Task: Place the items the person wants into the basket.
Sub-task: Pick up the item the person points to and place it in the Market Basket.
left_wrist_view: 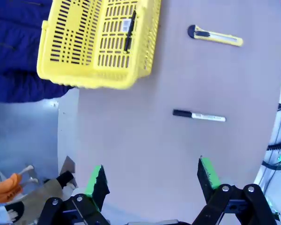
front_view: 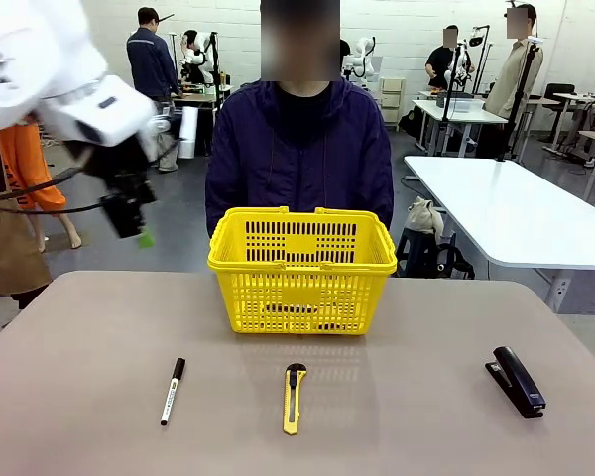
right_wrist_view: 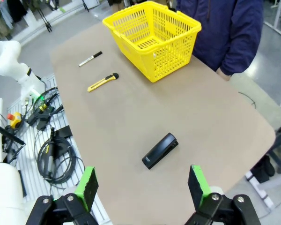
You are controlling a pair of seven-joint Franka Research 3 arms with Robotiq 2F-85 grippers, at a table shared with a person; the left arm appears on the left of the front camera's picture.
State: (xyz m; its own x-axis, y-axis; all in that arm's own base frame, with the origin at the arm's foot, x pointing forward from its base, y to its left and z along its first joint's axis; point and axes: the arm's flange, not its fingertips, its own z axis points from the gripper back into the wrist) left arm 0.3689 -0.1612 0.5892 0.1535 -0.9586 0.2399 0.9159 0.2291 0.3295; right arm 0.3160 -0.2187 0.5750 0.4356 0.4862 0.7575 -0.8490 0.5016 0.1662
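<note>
2 grippers stand with jaws spread wide and nothing between the green pads. The left gripper (left_wrist_view: 152, 178) hangs in the air above the table (left_wrist_view: 145, 140), near its edge and touching nothing. Nearest ahead of its fingertips, the white marker with black cap (left_wrist_view: 199, 116) lies flat on the bare tabletop, leaning toward the finger that shows on the picture's right. Farther out on that same side lies the yellow-and-black utility knife (left_wrist_view: 215, 36), well apart from the marker. Farther ahead and toward the other finger stands the yellow basket (left_wrist_view: 75, 47), upright near the table's far edge. 1 thin black pen (left_wrist_view: 129, 33) lies on the basket's floor; what else is inside I cannot tell. Just beyond the basket is the person (left_wrist_view: 14, 51) in a dark purple jacket.

The right gripper (right_wrist_view: 142, 185) hovers high over its end of the table, also holding nothing. The black stapler (right_wrist_view: 160, 150) lies nearest ahead of it, about in line with the gap between its 2 fingers. The knife and then the marker lie well beyond, toward the finger on the picture's left. The basket stands farthest out, straight ahead, with the person's sleeve just beside it at the table's edge.
</note>
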